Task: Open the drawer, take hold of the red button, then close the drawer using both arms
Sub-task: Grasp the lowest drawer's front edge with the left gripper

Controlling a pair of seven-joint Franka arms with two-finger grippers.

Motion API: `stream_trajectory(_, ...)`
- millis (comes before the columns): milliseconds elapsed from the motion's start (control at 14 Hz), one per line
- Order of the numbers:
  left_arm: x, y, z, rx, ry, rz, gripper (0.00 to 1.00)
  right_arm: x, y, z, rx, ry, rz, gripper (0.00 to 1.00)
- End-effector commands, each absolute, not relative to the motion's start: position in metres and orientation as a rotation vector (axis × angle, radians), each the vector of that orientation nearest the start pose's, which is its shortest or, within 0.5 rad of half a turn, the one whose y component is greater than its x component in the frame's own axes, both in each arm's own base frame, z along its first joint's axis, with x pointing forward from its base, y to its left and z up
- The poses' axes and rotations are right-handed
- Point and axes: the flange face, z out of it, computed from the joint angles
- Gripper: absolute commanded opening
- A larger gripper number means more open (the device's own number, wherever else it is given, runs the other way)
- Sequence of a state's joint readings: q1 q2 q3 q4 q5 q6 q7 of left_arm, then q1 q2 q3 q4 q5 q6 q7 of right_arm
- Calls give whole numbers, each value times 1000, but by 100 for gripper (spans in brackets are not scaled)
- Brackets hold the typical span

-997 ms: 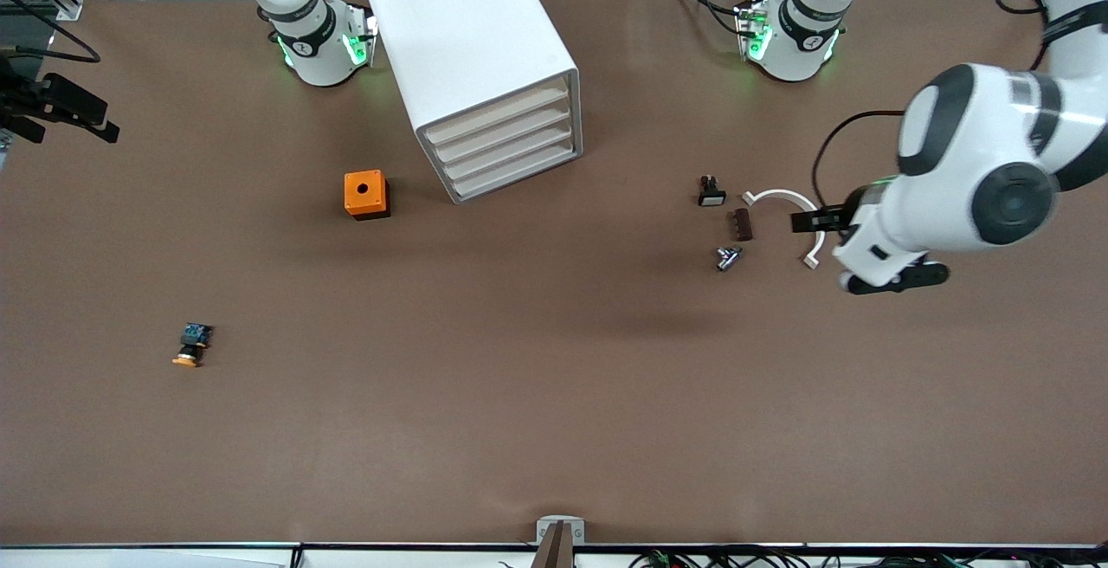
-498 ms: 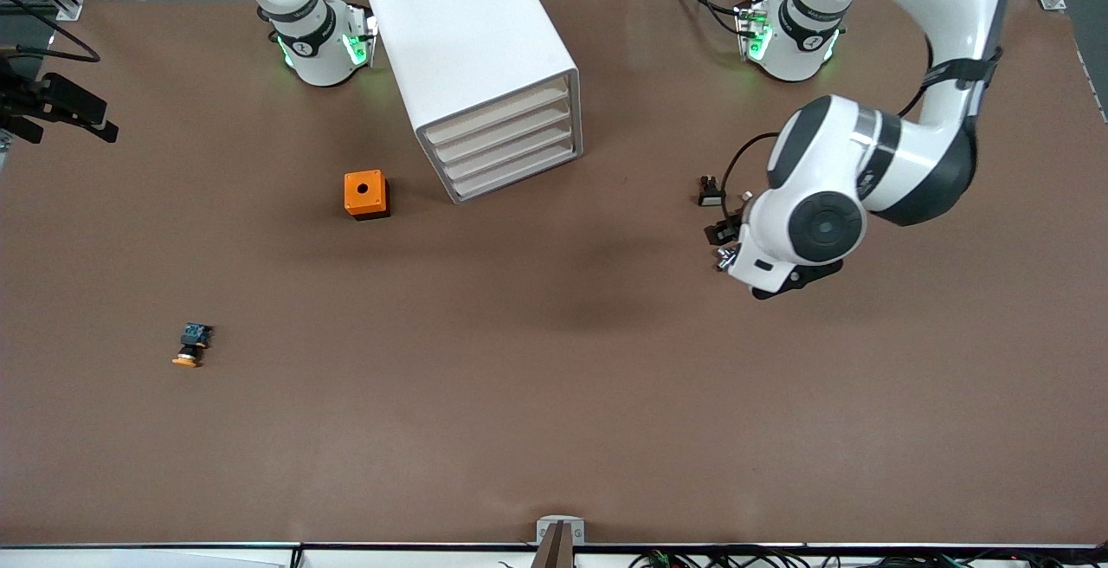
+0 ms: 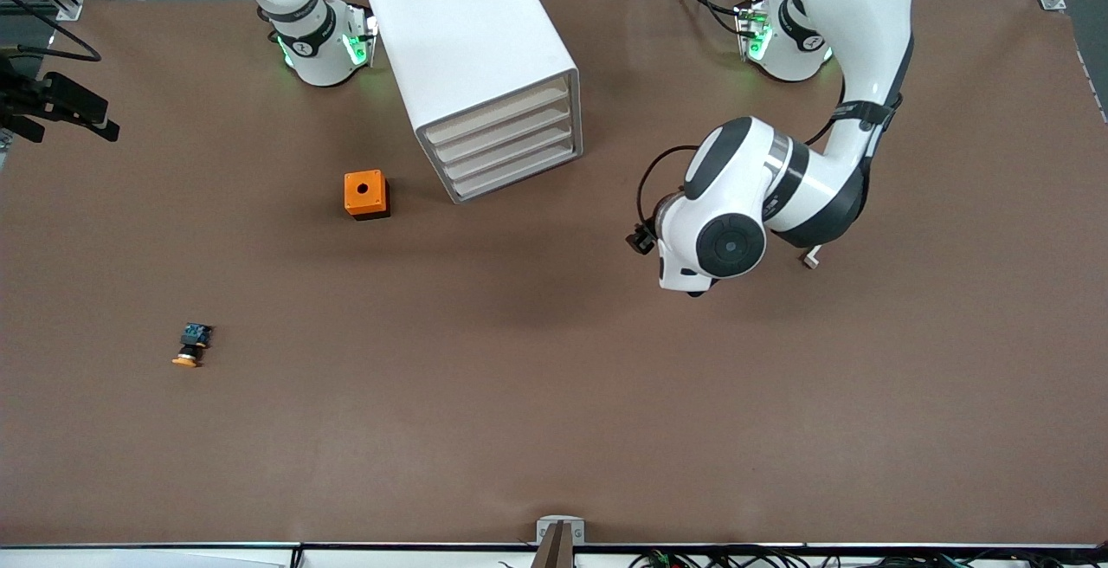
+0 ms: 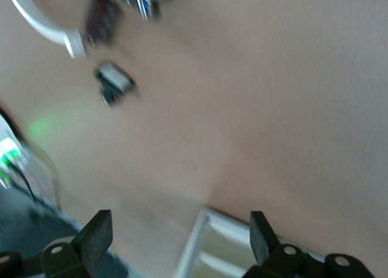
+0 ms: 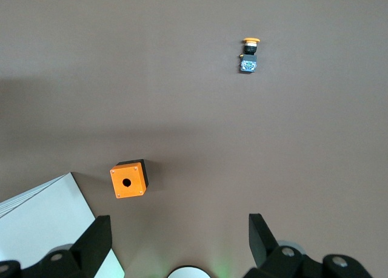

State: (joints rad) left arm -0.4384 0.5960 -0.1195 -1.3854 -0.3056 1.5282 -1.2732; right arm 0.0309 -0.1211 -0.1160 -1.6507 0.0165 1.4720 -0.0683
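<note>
White cabinet (image 3: 472, 40), four cream-fronted drawers (image 3: 506, 145) all closed.

Robotics lab — two bench-mounted arms (image 3: 779, 187), cabling.

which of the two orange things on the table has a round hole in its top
The orange cube beside the white cabinet. The other, a small orange-capped push-button, lies alone, nearer the front camera, toward the right arm's end.
</note>
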Motion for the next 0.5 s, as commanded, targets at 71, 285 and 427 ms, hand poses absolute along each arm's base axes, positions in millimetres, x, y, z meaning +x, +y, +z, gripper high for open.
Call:
stream_trajectory(71, 564, -388, 331, -2467, -1417, 1001, 100, 497, -44, 645, -3101, 3, 73, 100)
stream_trajectory(285, 566, -400, 312, -2342, -1535, 1158, 100, 498, -44, 647, -3103, 3, 52, 100)
stream_trajectory(427, 563, -409, 306, -2277, -1572, 1295, 100, 498, -44, 647, -3103, 3, 47, 100)
